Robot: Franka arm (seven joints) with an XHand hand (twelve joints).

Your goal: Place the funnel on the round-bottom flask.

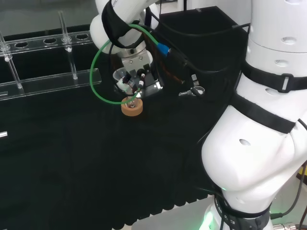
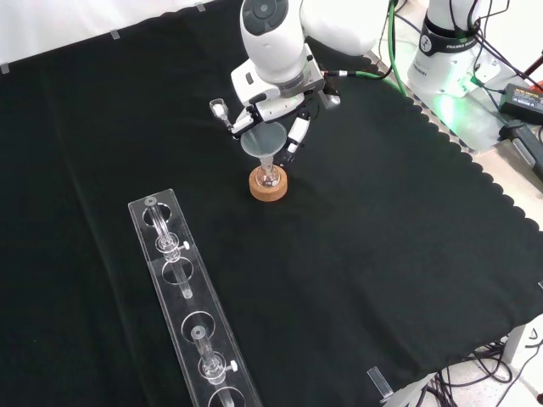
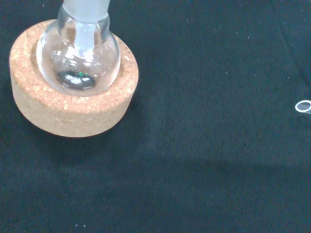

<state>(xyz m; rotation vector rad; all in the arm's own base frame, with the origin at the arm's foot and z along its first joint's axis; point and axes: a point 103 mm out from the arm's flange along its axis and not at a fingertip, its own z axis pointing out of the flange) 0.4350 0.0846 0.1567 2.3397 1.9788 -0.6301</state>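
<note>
A clear round-bottom flask (image 3: 80,60) sits upright in a cork ring (image 3: 73,104) on the black cloth. In the front view a clear funnel (image 2: 265,140) stands directly over the flask (image 2: 270,175), its stem reaching down into the flask's neck above the cork ring (image 2: 269,186). The hand (image 2: 284,106) comes in from above, with fingers (image 2: 295,136) and thumb on either side of the funnel's cone, curled on it. From the head view the hand (image 1: 136,76) holds the funnel (image 1: 120,75) just above the cork ring (image 1: 132,107).
A long clear rack (image 2: 191,305) with several holes and glass pieces lies toward the front view's lower left; it is at the back left in the head view, rack (image 1: 48,81). A small clear glass piece lies on the cloth. The cloth's scalloped edge (image 2: 475,165) runs at the right.
</note>
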